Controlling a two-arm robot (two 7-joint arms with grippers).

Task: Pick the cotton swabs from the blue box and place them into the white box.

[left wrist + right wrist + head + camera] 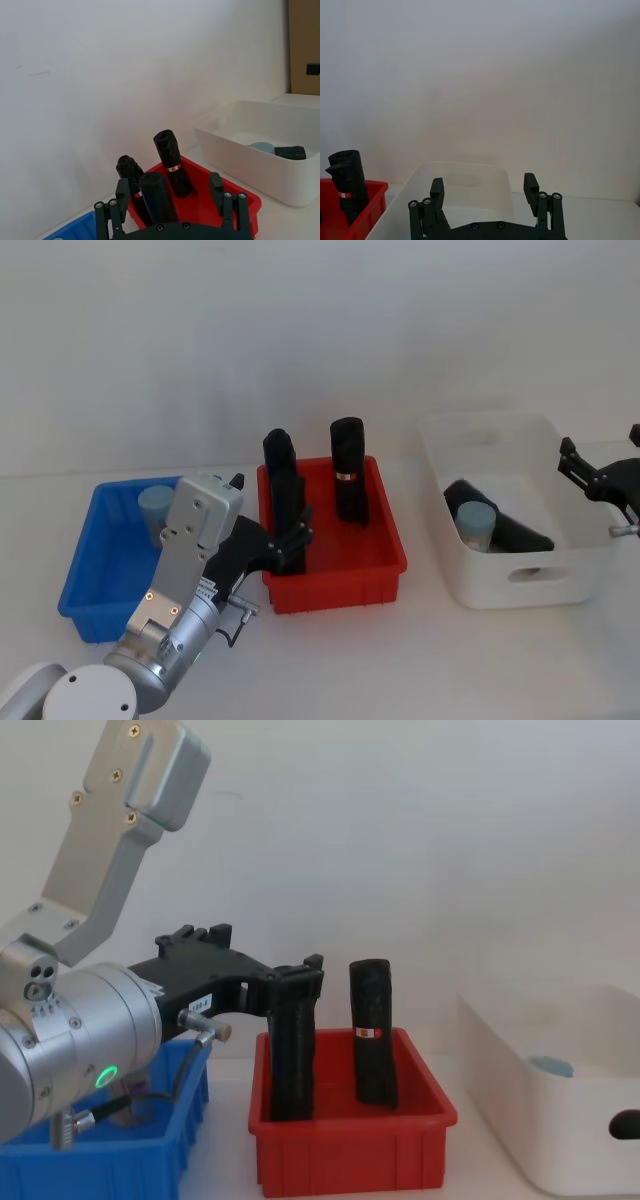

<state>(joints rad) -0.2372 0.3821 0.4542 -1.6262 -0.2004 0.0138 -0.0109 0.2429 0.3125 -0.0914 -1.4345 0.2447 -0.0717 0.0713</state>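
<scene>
Lower left of the head view, the left gripper (296, 540) hangs wide open beside the blue box (92, 570); the right gripper (487, 197) hovers open over the white box (520, 585).

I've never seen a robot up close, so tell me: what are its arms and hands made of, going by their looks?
The left arm is silvery metal: a round barrel joint with a small green light, a flat bracket with screws, thin grey cables and plugs. The left hand is matt black, with two blocky fingers on hinged links held by silver bolts. The right hand looks the same black.
</scene>
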